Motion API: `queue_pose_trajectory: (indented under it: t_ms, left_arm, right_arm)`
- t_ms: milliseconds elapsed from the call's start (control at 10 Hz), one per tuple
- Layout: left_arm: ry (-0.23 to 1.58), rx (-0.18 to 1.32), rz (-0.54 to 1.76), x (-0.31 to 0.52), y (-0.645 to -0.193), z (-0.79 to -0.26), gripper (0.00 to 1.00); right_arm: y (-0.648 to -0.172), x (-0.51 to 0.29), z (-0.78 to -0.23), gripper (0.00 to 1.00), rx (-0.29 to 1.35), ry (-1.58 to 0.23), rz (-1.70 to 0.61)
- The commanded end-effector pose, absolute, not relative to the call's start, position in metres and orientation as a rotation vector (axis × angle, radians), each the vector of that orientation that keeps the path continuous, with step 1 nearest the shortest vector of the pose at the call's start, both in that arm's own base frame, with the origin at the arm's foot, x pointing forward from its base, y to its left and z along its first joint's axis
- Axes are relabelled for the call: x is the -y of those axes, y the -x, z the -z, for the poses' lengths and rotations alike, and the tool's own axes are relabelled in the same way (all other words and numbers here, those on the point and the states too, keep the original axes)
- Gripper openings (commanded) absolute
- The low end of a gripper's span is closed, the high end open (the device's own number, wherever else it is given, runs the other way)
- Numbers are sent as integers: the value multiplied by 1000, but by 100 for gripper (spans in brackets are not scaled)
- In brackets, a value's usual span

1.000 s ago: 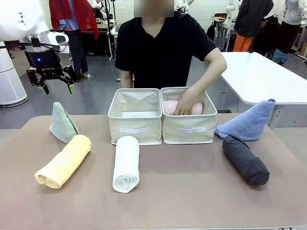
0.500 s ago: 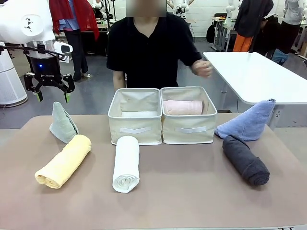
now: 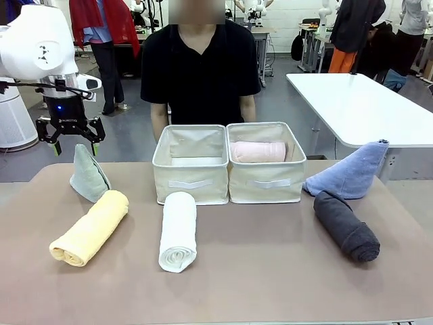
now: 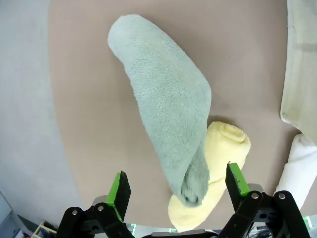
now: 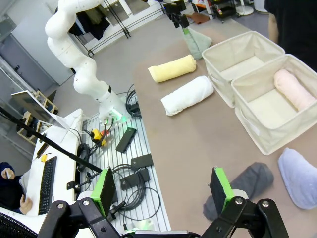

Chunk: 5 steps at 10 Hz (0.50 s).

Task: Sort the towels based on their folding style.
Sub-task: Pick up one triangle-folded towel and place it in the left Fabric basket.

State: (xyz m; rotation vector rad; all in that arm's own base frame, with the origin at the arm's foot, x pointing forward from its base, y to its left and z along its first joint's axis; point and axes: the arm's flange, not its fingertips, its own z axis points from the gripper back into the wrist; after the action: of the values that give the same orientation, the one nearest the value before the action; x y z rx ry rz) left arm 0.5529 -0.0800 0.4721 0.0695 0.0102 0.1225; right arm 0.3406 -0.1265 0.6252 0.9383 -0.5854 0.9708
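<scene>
You have a brown table [image 3: 270, 277] with a left basket [image 3: 191, 177] and a right basket [image 3: 267, 181] side by side. Just in front of the baskets lies a white roll [image 3: 178, 230]. Left of them, a yellow roll [image 3: 90, 227] touches a mint cone [image 3: 88, 176]. Right of them, a blue cone [image 3: 352, 172] stands close behind a grey roll [image 3: 346, 227].

My left arm [image 3: 34, 34] holds its wrist vertical, left gripper [image 3: 74, 146] pointing straight down, fingers spread wide. My right gripper [image 5: 162, 191] hangs high, tilted downward, fingers equally wide apart, empty.

roll [image 3: 258, 151] in right basket [image 3: 267, 193] | left basket [image 3: 191, 194] adjoining | cone [image 3: 88, 177] behind leftmost roll [image 3: 90, 228]
</scene>
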Motion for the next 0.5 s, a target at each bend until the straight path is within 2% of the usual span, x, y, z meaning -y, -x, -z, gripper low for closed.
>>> queue_pose_trajectory:
  t_ms: [0,200,300,400]
  left_arm:
    - [-41,3,-152,86,-557,-464,100]
    - [-44,-3,-167,84,-564,-456,100]
    - [-38,3,-155,83,-564,-456,87]
    - [-39,8,-151,83,-563,-459,49]
  right_arm:
    - [-342,126,-624,100,613,-964,-980]
    - [-342,126,-624,100,613,-964,-980]
    - [-342,126,-624,100,613,-964,-980]
    - [-342,126,-624,100,613,-964,-980]
